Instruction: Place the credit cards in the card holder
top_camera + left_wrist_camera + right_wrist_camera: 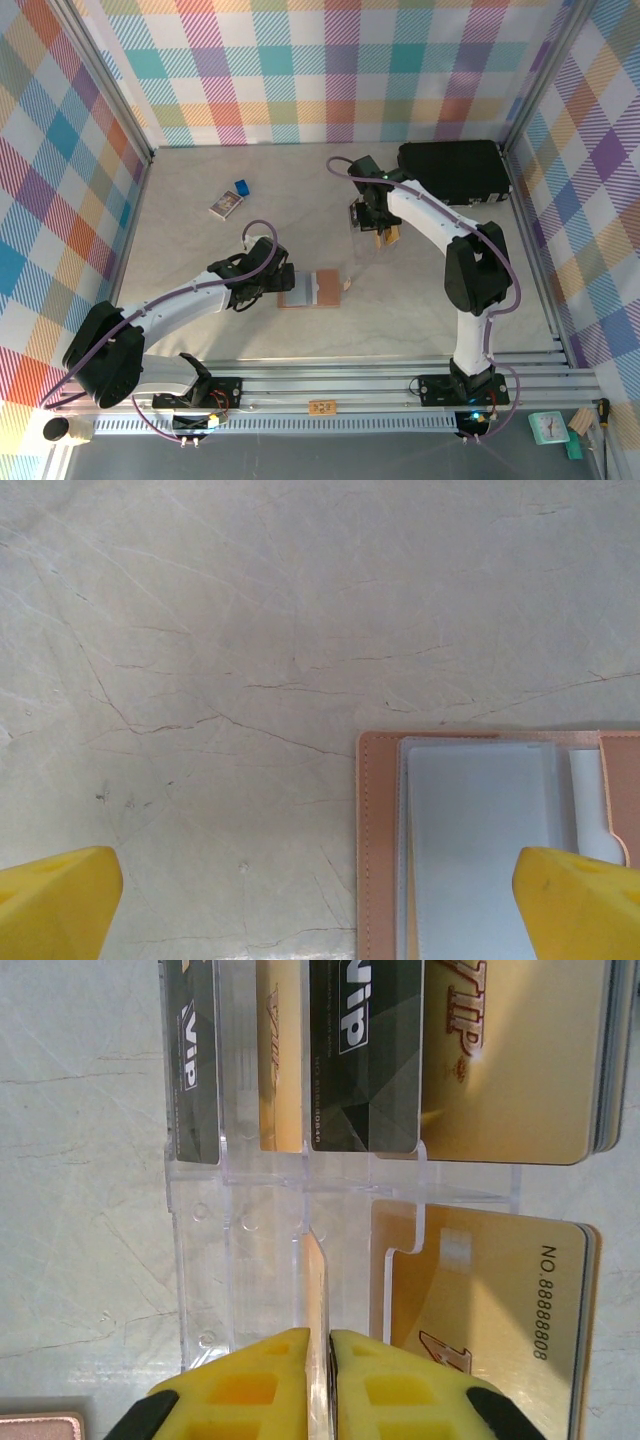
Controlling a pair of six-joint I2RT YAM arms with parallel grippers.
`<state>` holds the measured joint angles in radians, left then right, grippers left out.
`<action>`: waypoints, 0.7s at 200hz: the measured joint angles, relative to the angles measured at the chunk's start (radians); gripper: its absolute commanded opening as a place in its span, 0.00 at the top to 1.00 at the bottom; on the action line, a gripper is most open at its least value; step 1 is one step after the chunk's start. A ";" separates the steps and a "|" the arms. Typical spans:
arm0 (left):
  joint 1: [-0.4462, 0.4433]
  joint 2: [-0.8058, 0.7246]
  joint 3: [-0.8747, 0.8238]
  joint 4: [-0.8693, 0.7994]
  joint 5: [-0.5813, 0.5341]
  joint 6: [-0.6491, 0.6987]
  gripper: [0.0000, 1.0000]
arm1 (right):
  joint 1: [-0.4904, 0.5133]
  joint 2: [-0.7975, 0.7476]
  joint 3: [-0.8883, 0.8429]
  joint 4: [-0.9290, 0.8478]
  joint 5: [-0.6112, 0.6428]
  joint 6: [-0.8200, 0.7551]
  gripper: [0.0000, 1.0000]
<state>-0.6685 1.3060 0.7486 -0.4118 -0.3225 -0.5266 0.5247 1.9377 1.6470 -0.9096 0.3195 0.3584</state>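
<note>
My right gripper (320, 1345) is pinched to a sliver on an edge-on credit card (316, 1280) in the clear rack (250, 1260), which also holds two dark cards (365, 1060) and three gold cards (510, 1060). My left gripper (320, 905) gapes wide over the edge of the one card holder (470, 840), which lies open on the surface (250, 630).

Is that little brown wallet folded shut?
No, the card holder lies opened flat, its greyish inside facing up.
</note>
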 measured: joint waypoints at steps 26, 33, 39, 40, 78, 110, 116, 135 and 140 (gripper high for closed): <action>0.000 0.000 0.000 0.000 0.000 0.000 0.00 | -0.003 0.000 -0.005 0.004 -0.011 0.000 0.84; 0.000 0.000 0.000 0.000 0.000 0.000 0.00 | -0.003 0.000 -0.009 0.005 -0.014 0.000 0.84; 0.000 0.000 0.000 0.000 0.000 0.000 0.00 | -0.003 0.000 -0.010 0.005 -0.016 0.000 0.84; 0.000 0.000 0.000 0.000 0.000 0.000 0.00 | -0.003 0.000 -0.011 0.005 -0.017 0.000 0.84; 0.000 0.000 0.000 0.000 0.007 0.000 0.00 | -0.003 0.000 -0.016 0.008 -0.026 0.000 0.84; 0.000 0.000 0.000 0.000 0.007 0.000 0.00 | -0.007 0.000 -0.021 0.013 -0.026 0.001 0.89; 0.000 0.000 0.000 0.000 0.007 0.000 0.00 | -0.008 0.000 -0.025 0.016 -0.026 0.001 0.90; 0.000 0.000 0.000 0.000 0.007 0.000 0.00 | -0.010 -0.005 -0.034 0.026 -0.029 0.002 0.93; 0.000 0.000 0.000 0.000 0.007 0.000 0.00 | -0.010 -0.007 -0.035 0.028 -0.030 0.003 0.94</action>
<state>-0.6685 1.3060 0.7486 -0.4118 -0.3153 -0.5270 0.5152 1.9308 1.6123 -0.8818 0.2893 0.3611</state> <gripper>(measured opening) 0.997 0.082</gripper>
